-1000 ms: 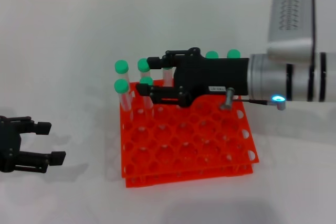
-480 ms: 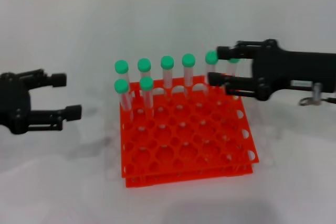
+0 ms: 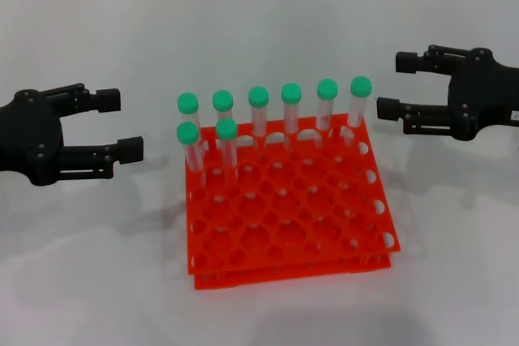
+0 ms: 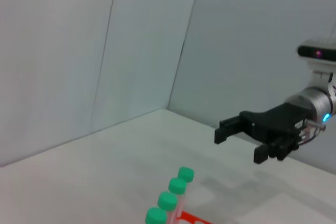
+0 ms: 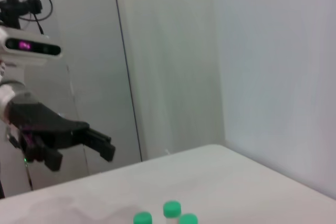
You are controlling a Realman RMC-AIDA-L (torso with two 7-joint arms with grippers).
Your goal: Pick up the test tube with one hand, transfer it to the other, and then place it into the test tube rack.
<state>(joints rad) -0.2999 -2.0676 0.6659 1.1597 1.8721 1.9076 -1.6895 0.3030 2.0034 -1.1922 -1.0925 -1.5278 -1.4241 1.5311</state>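
**On the white surface, the right hand backs off and the rack holds every tube**

At the left of the white surface [image 3: 97, 265], the left hand [image 3: 113, 125] hangs beside the rack with its two black fingers spread and nothing between them. It has come up and in from lower down at the edge of the scene a second ago, and now sits level with the back rows, well apart from the nearest tube.

In the middle, the orange-red test tube rack [image 3: 292, 224] stands where it was. Eight green-capped tubes stand upright in it: six in the back row and two just in front at the left end. Which of them is the test tube just delivered I cannot say for certain; my guess is one in the middle of the back row [image 3: 259, 116], where the right hand was reaching a second ago.

At the right, the right hand [image 3: 393, 85] has pulled away from over the rack and now hovers off its far right corner, fingers apart and empty, clear of the end tube [image 3: 358, 104].

With no tube lying loose and neither hand holding one, the placing looks finished.
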